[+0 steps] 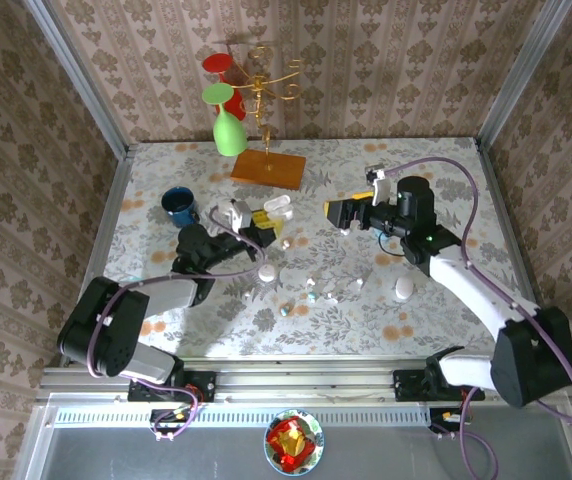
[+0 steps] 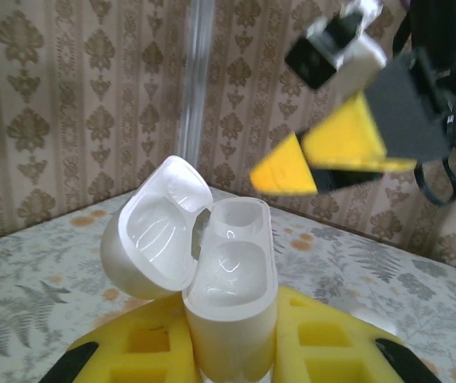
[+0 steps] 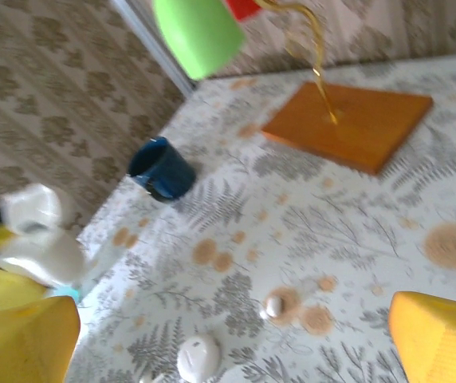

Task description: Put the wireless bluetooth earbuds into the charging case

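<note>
- Left jaws: clamped on the charging case [image 2: 232,295]. The yellow fingers [image 2: 144,347] press its lower body from both sides.
- The case stands upright. Its hinged lid [image 2: 158,235] is swung open toward 10 o'clock in the left wrist view, and both wells look bare.
- Top view: the held case [image 1: 234,213] sits at about 11 to 12 o'clock from frame centre, over the floral counter [image 1: 436,160].
- Right jaws: spread wide, nothing between them. Their yellow fingers [image 3: 21,339] flank open counter in the right wrist view.
- Top view: the right jaws lie at 3 o'clock of the held case, pointed toward it and apart from it.
- Earbuds [image 1: 313,287]: loose on the counter, scattered at 5 to 6 o'clock from frame centre, between the two arms.
- One closed white case [image 1: 266,271] lies at 6 o'clock of the held case; a second closed case [image 1: 403,288] lies at 3 o'clock of the earbuds.
- Blue mug [image 1: 179,205] stands at 9 o'clock of the held case.
- Wooden stand base [image 1: 269,167] is at 12 o'clock of the held case, with a green glass [image 1: 229,135] hanging on the stand.
</note>
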`<state>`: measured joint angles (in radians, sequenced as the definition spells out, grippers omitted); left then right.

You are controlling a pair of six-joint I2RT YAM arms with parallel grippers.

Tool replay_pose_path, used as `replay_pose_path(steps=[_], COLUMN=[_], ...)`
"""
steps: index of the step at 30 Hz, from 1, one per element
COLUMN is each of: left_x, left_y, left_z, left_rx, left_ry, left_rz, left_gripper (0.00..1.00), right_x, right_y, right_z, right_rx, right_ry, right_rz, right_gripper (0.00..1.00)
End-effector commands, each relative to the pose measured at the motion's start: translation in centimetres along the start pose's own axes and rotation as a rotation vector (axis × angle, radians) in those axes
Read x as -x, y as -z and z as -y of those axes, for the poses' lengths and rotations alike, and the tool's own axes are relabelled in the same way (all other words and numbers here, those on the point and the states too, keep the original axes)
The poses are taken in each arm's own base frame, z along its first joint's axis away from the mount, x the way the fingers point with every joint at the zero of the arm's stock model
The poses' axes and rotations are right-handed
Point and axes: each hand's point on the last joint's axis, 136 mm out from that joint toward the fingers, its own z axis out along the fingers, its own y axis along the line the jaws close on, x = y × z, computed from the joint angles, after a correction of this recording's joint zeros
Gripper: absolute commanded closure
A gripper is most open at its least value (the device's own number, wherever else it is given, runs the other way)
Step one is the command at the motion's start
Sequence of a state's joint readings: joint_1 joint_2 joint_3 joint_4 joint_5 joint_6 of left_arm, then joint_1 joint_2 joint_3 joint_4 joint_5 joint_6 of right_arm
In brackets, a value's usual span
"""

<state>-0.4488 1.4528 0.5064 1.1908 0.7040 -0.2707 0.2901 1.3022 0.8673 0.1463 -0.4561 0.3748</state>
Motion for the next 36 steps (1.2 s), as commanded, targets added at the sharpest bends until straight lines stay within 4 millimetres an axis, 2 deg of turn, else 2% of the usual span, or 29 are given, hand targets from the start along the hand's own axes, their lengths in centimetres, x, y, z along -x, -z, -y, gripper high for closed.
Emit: replay_pose_path(steps=[1,4,8,13,16,20,24,29,31,33,36], left_x=[2.2,2.6,1.5,0.1,-0.5,-1.2,-3.3,-4.0,-4.4,-4.7,-5.1], left_y=[0.4,1.1,1.4,1.7,2.0,2.9,3.7,4.2,4.2,4.2,4.2], left_z=[-1.8,-3.6,-4.4,-4.1,-3.6,-2.7,-1.8,-0.6,0.2,0.9,1.3], left_rx=[-0.004,0.034,0.049,0.029,0.018,0.065,0.094,0.089,0.062,0.046,0.036], left_ry=[-0.02,-0.019,-0.071,-0.105,-0.065,-0.103,-0.176,-0.239,-0.25,-0.26,-0.255], left_rz=[0.041,0.058,0.026,-0.011,-0.054,-0.076,-0.165,-0.202,-0.205,-0.203,-0.205], left_gripper=[1.0,1.0,1.0,1.0,1.0,1.0,1.0,1.0,1.0,1.0,1.0], right_x=[-0.3,-1.4,-3.1,-6.2,-7.8,-9.8,-12.6,-16.0,-17.2,-18.0,-18.5], right_y=[-1.1,-2.2,-2.8,-3.1,-3.2,-3.2,-3.2,-3.8,-4.2,-4.8,-5.8], right_z=[2.2,3.3,3.9,4.5,3.5,3.1,3.3,1.2,1.0,1.0,0.8], right_rx=[-0.091,-0.115,-0.125,-0.152,-0.158,-0.166,-0.21,-0.113,-0.093,-0.093,-0.067], right_ry=[-0.091,-0.183,-0.28,-0.321,-0.263,-0.264,-0.287,-0.283,-0.277,-0.27,-0.269], right_rz=[-0.034,-0.071,-0.115,-0.182,-0.184,-0.216,-0.326,-0.491,-0.549,-0.579,-0.6], right_gripper=[0.0,0.0,0.01,0.0,0.0,0.0,0.18,0.29,0.34,0.41,0.44])
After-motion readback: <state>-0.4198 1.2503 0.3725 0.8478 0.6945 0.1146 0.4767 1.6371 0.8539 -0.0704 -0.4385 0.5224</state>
